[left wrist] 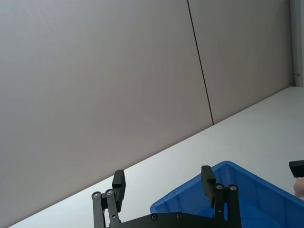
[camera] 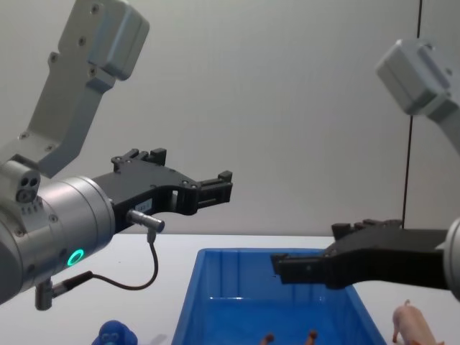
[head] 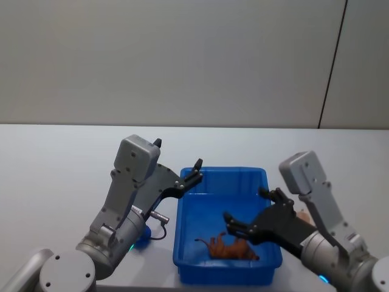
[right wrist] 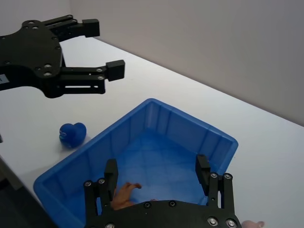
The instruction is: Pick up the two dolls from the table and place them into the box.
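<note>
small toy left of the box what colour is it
The small toy is dark blue; the right wrist view shows it best.

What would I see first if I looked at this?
The bright blue box, straight ahead of the robot, with an orange toy animal lying inside near the front. Two black grippers hang open in the air: the left gripper by its far left corner, the right gripper over its right half.

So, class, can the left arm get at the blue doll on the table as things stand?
Probably yes. The blue doll lies on the table, apart from the box; the left arm hangs above it, jaws open. The right arm is over the box, out of the way.
</note>
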You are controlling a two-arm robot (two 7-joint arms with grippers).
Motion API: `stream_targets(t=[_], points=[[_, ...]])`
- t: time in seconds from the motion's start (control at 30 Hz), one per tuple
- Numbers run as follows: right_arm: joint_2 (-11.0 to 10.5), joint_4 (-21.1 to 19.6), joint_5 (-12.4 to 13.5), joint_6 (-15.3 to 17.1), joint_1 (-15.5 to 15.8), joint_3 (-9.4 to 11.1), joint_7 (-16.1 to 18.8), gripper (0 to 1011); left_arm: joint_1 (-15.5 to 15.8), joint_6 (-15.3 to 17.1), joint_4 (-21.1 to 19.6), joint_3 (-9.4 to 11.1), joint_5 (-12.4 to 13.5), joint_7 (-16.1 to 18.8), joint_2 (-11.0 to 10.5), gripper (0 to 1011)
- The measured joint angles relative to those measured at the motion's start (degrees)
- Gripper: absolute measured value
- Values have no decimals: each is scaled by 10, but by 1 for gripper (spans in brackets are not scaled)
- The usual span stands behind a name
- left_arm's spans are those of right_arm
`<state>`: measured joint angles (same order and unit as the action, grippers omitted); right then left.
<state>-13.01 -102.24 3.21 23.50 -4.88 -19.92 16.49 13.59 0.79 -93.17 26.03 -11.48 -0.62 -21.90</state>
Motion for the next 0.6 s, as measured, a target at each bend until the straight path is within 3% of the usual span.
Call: stream_targets(t=[0.6], points=[[-49,-7,47,0,18,44,-12,1001,0,0,0,0,0,0,0,1002]])
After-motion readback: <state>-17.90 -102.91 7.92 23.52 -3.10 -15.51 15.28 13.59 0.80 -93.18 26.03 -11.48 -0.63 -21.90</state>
